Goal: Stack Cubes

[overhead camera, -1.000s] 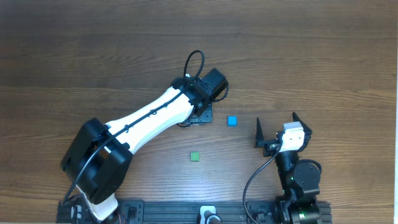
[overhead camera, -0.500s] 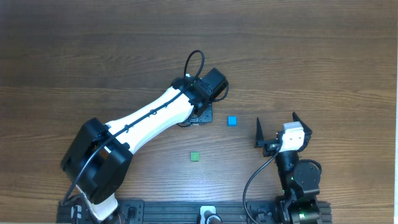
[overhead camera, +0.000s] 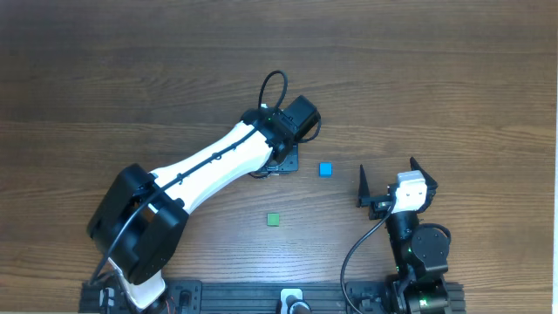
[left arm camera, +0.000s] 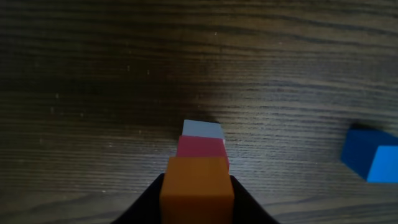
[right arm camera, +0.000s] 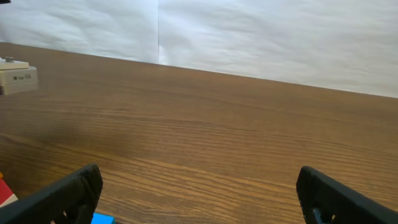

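Left wrist view: near the surface (left arm camera: 93, 74) middle, the left tool (left arm camera: 197, 180) clamps the orange cube (left arm camera: 196, 191) atop the red cube (left arm camera: 202, 147) and white cube (left arm camera: 203, 129); a skewed release could topple them. The right tool (overhead camera: 387, 179) gapes empty. Two tools; five cubes, one per colour, with the blue cube (overhead camera: 325, 169) and green cube (overhead camera: 273, 220) loose.

No legible text, number or sign is being displayed. Faint dark marks are being carried by a small white box (right arm camera: 17, 76), too small to be read.
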Motion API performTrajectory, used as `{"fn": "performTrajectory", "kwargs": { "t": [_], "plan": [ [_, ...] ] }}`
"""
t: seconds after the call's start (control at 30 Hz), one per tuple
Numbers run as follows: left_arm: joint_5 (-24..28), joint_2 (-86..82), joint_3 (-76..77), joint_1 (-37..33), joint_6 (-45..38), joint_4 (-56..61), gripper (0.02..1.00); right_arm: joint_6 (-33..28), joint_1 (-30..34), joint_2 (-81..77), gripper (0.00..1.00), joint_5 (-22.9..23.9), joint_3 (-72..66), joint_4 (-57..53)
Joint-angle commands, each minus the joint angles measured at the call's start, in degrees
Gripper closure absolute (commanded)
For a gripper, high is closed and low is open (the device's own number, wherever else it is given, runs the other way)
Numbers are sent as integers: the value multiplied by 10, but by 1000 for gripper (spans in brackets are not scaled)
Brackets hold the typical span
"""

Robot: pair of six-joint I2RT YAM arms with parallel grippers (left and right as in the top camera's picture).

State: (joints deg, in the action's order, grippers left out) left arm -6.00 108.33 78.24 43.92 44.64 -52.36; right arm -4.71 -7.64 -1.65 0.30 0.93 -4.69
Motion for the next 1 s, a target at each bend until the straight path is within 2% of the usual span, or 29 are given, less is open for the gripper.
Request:
{"fn": "performTrajectory", "kwargs": {
  "t": [0.03, 0.27, 0.33, 0.4, 0.47, 0.57, 0.67, 0.8, 1.0],
  "plan": [
    [4, 13, -3, 0, 9, 3, 623, -1, 3, 5, 7, -5, -4, 0],
    [4, 13, -3, 0, 9, 3, 457, -1, 3, 5, 9, -5, -4, 0],
    [4, 13, -3, 0, 9, 3, 338, -1, 3, 5, 7, -5, -4, 0],
    [3, 13, -3, 0, 9, 7, 154, -1, 3, 5, 7, -5, -4, 0],
    [-9, 10, -3, -3, 21, 16, 20, -1, 3, 5, 7, -5, -4, 0],
    [-40, 3, -3, -16, 36, 44, 18, -1, 3, 5, 7, -5, -4, 0],
    [-44, -10, -3, -44, 4, 91, 20, -1, 3, 5, 7, -5, -4, 0],
    [-42, -60, -3, -116, -47, 161, 20, -1, 3, 5, 7, -5, -4, 0],
    [-42, -161, -3, -225, -74, 170, 20, -1, 3, 5, 9, -5, -4, 0]
  ]
}}
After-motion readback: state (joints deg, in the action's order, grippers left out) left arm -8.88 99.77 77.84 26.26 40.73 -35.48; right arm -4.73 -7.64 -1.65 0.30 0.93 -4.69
